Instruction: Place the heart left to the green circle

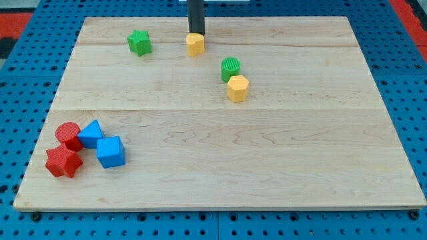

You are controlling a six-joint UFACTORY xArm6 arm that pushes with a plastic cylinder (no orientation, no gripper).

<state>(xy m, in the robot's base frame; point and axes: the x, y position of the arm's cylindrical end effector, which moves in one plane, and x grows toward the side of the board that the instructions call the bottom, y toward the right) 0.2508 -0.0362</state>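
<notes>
No pincer on rig; my tip (pixel 196 33) sits behind small yellow heart block (pixel 195 45), set to shove it twd ribbed green circle block (pixel 230 67)'s left

Just 1 camera on this one, looking down at a slant from beyond the near edge of the wooden board (pixel 220 153), facing toward its far edge at the view's top. It sits back enough to take in the whole board and the blue pegboard (pixel 407 87) bordering it.

Straight dark rod (pixel 196 33), seemingly matte
</notes>
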